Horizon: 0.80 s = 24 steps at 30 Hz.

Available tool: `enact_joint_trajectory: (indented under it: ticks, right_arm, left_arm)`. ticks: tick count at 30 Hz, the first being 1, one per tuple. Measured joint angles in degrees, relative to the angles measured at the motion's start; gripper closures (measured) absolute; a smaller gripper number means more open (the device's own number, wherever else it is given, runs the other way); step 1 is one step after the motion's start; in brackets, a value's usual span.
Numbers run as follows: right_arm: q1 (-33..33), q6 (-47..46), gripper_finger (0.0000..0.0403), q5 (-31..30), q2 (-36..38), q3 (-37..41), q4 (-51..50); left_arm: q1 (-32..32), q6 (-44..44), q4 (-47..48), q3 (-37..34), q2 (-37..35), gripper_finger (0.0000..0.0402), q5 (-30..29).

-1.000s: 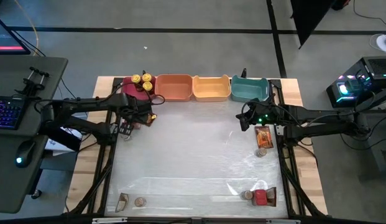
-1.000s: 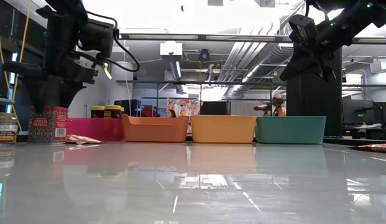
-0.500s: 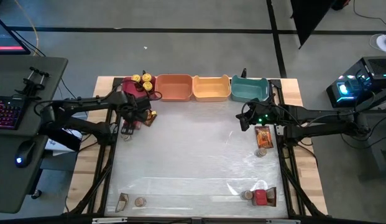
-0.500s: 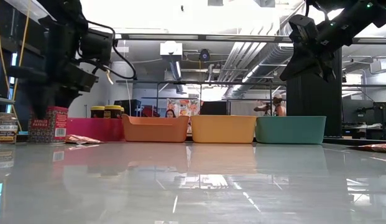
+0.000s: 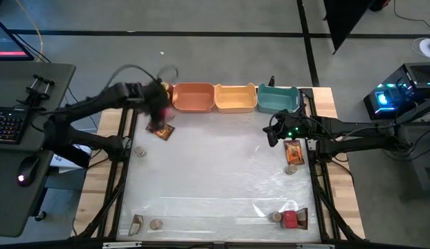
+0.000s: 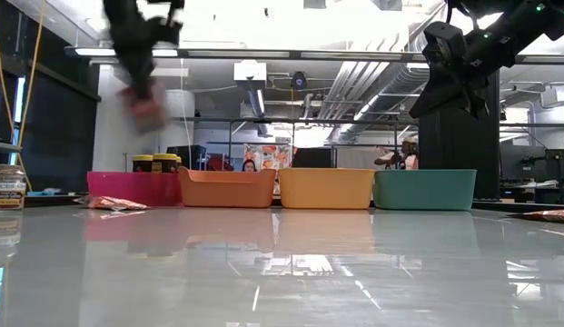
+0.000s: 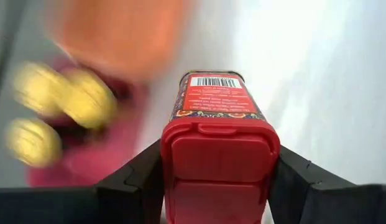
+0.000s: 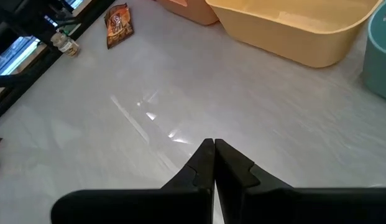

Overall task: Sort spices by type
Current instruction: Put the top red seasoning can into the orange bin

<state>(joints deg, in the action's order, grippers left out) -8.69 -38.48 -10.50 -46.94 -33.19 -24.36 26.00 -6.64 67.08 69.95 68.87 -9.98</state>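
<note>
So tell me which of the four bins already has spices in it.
The pink bin, at the left end of the row: yellow-lidded jars sit inside it. The orange, yellow and teal bins show only bare bottoms from above.

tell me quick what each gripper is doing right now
Left gripper: fingers closed on a small red box, lifted above the table near the pink bin.
Right gripper: fingers shut, holding nothing, hovering over the table.

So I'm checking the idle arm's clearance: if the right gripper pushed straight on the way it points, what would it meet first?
The right gripper, shut and empty, points down at bare table. It would likely meet that surface first, short of the foil packet and yellow bin, though depth is hard to judge.
</note>
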Motion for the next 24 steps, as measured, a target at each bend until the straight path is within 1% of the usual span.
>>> enact_joint_trajectory:
  ticks: [2, 5, 11, 14, 16, 19, 22, 24]
  right_arm:
    - [0.0, 0.0, 0.0403, -0.9, 0.0, 0.0, 0.0]
    - [0.0, 0.2, 0.0403, -1.5, 0.0, 0.0, 0.0]
    - [0.0, 0.0, 0.0403, -1.5, 0.0, 0.0, 0.0]
    - [0.0, 0.0, 0.0403, -1.4, 0.0, 0.0, 0.0]
    - [0.0, 0.0, 0.0403, -1.4, 0.0, 0.0, 0.0]
    - [0.0, -0.5, 0.0403, -1.3, 0.0, 0.0, 0.0]
    - [0.0, -0.5, 0.0403, -0.7, 0.0, 0.0, 0.0]
    - [0.0, -0.6, 0.0403, -0.4, 0.0, 0.0, 0.0]
  left_arm:
    - [0.2, 7.0, -6.1, 4.3, 1.1, 0.0217, -0.7]
    - [1.7, 12.0, -11.9, 9.8, 6.1, 0.0217, -0.8]
    - [7.0, 21.7, -9.5, 17.7, 23.2, 0.0217, -0.8]
    - [10.3, 28.7, -10.2, 20.3, 30.6, 0.0217, 1.9]
    - [12.4, 32.1, -10.5, 21.4, 34.7, 0.0217, 2.4]
    - [15.0, 35.5, -8.0, 22.0, 38.8, 0.0217, 2.4]
    - [17.1, 38.2, -5.2, 22.1, 40.6, 0.0217, 2.5]
    - [18.2, 39.5, -4.9, 22.1, 41.0, 0.0217, 2.4]
